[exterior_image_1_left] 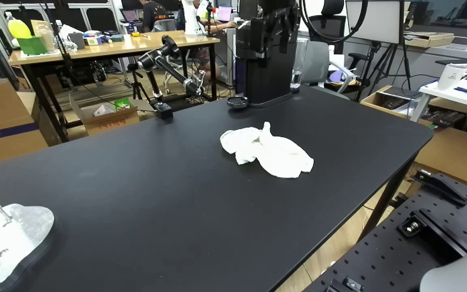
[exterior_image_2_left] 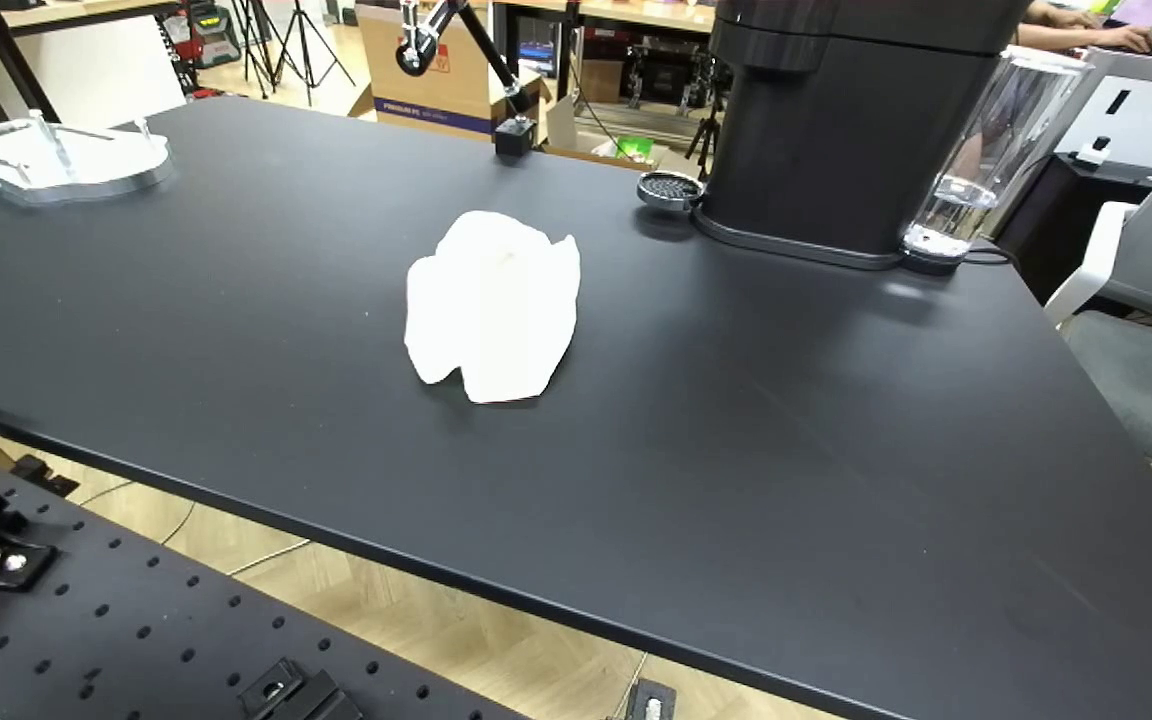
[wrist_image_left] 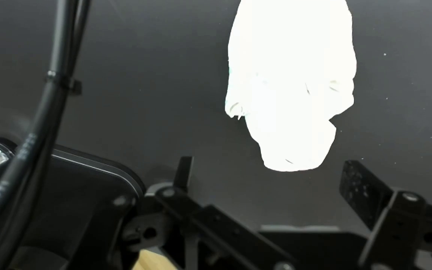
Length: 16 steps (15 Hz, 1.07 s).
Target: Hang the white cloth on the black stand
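Wrist view, white cloth (rumpled), beyond the wide-spread tool, apart.

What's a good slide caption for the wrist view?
Wrist view: end effector open, white cloth lying crumpled and ungrasped on the black tabletop.

A green box sits on a desk.

Cloth white — tabletop black — cardboard box brown, blue-banded, red-marked.
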Available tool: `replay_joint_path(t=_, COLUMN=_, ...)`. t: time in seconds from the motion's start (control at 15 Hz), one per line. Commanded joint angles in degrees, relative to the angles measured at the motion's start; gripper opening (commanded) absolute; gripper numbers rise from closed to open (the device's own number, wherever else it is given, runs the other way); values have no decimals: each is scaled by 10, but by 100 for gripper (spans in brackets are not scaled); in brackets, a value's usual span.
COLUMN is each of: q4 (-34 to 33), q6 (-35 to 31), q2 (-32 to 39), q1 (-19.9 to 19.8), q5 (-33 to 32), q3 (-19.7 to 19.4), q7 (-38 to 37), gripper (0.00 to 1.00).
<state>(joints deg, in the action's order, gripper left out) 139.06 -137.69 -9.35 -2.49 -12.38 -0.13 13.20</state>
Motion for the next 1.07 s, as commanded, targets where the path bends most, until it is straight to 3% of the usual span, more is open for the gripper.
replay_joint_path(t=0.0, q4=5, q6=-4, q2=-5, q1=5, q5=-21, q3=-1, q7=-11, gripper=100)
replay_joint_path(t=0.6, q4=25, q6=-76, q2=73, q1=1, q5=-167, q3=5, q7=-12, gripper=100)
replay_joint_path(t=1.0, q4=30, q6=-159, q2=166, q1=-7, q5=-143, q3=-19, q7=40, gripper=100)
